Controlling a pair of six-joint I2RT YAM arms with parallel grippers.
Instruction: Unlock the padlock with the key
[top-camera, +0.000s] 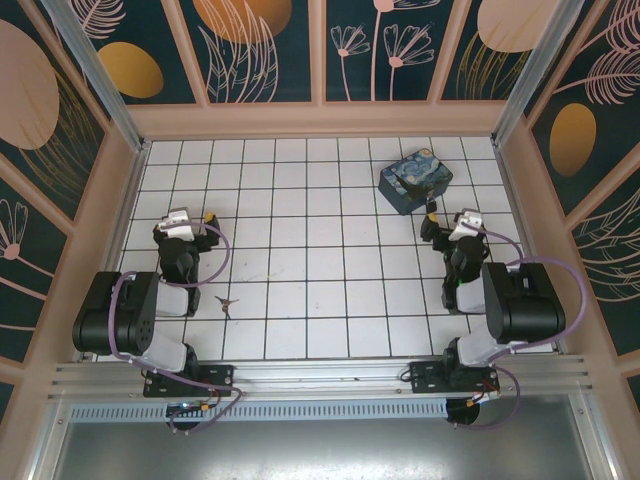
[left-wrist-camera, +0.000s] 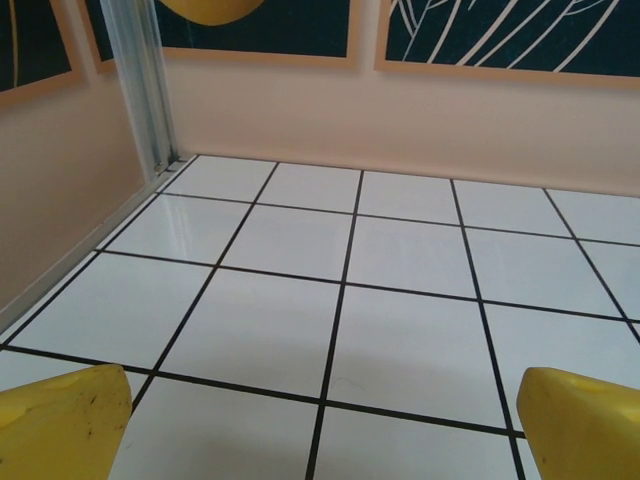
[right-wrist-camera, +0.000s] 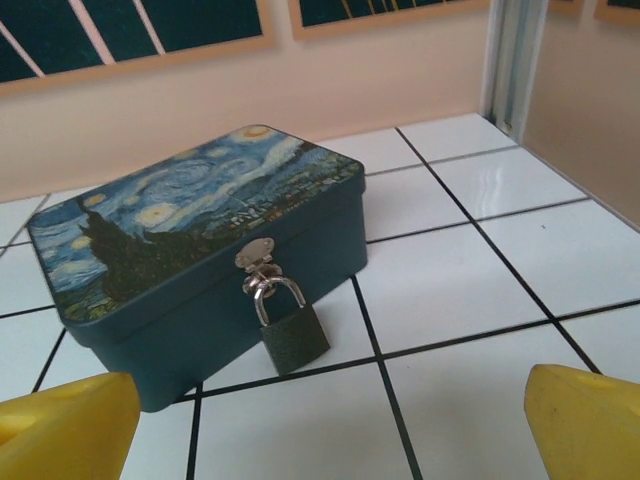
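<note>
The padlock (right-wrist-camera: 292, 336), dark-bodied with a silvery shackle, hangs from the hasp on the front of a blue swirl-painted box (right-wrist-camera: 190, 235) and rests on the tiles. My right gripper (right-wrist-camera: 330, 425) stands open just in front of it, with nothing between its yellow fingertips (right-wrist-camera: 585, 420). In the top view the right gripper (top-camera: 437, 222) sits just below the box (top-camera: 415, 180). The key (top-camera: 227, 301), small and dark, lies on a tile near the left arm, closer to the front edge than my left gripper (top-camera: 190, 222). The left gripper (left-wrist-camera: 320, 425) is open over bare tiles.
The white tiled floor (top-camera: 320, 260) is walled in by pale pink panels (top-camera: 320, 120). A metal corner post (left-wrist-camera: 140, 90) stands at the far left. Both arm bases (top-camera: 320, 375) sit along the near edge.
</note>
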